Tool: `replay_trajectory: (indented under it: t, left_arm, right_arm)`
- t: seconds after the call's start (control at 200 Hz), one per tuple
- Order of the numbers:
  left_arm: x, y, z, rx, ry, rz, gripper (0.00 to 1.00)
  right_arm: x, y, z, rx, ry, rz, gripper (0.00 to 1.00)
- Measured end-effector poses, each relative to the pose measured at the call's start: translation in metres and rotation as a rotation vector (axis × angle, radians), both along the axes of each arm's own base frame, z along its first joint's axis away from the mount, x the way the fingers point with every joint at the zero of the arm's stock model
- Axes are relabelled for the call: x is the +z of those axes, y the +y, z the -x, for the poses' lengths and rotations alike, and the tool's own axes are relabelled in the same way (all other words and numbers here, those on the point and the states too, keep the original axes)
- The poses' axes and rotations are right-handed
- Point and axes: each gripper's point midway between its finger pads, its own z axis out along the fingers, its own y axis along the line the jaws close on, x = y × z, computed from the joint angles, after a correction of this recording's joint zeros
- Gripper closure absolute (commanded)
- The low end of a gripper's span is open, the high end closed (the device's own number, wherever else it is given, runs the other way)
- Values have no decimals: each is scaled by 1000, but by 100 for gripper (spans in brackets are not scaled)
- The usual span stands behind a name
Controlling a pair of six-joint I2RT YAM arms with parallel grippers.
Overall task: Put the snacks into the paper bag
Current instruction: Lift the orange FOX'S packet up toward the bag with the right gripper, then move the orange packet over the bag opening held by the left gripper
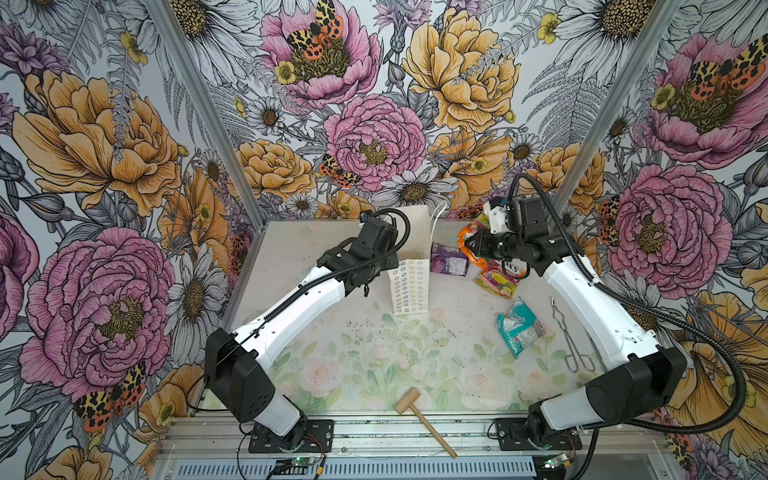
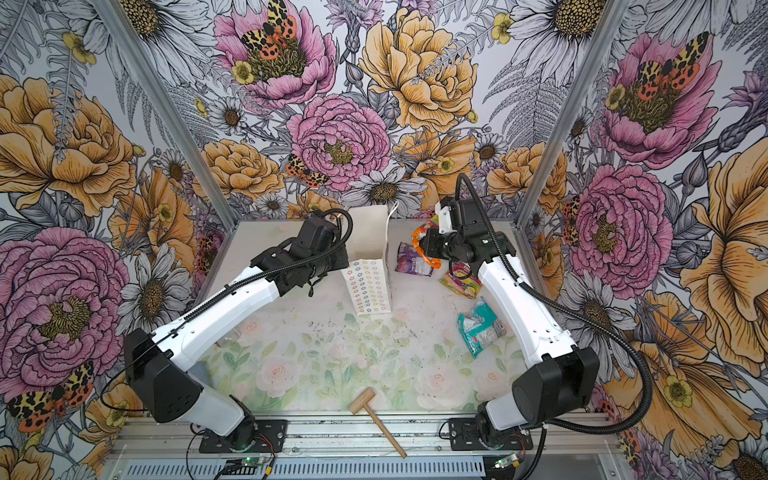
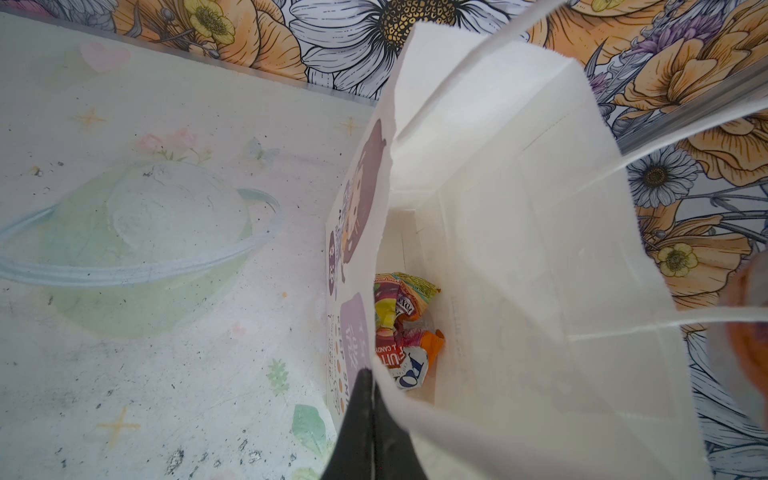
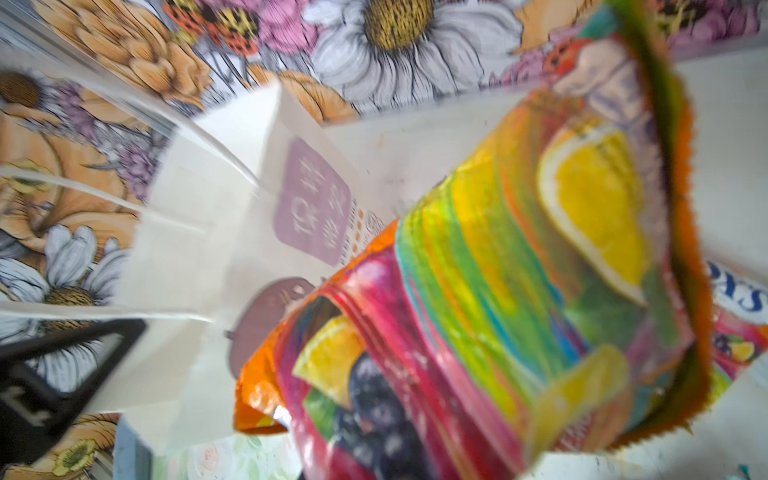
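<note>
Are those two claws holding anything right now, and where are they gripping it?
The left gripper pinches the paper bag by its top rim. The right gripper holds an orange snack packet; the exact grip spot is hidden.

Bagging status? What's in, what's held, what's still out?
Done: at least one crumpled packet lies at the bottom of the paper bag. In hand: the left gripper has its fingers pinched on the bag's rim; the right gripper holds an orange packet near the bag, not yet inside. Left: the purple packet, pink-green packet and teal packet on the table.
</note>
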Motion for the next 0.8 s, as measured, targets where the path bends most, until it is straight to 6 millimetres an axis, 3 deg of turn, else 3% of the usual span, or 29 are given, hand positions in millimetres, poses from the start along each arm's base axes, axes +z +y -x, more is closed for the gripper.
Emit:
replay_trajectory:
  t: [0.205,0.36,0.55,0.801]
  left_arm:
    - [0,0,0,0,0,0,100]
    - [0,0,0,0,0,0,100]
    - [0,-1,-1,0,0,0,100]
    - [0,-1,-1,-1,0,1,100]
  right_arm:
    - [119,15,-17,57,-266,-99,100]
    - [170,32,-33,106,-385,-170,100]
    - [183,69,-56,168,-410,-227,100]
    - [161,118,-72,224,-354,-264,100]
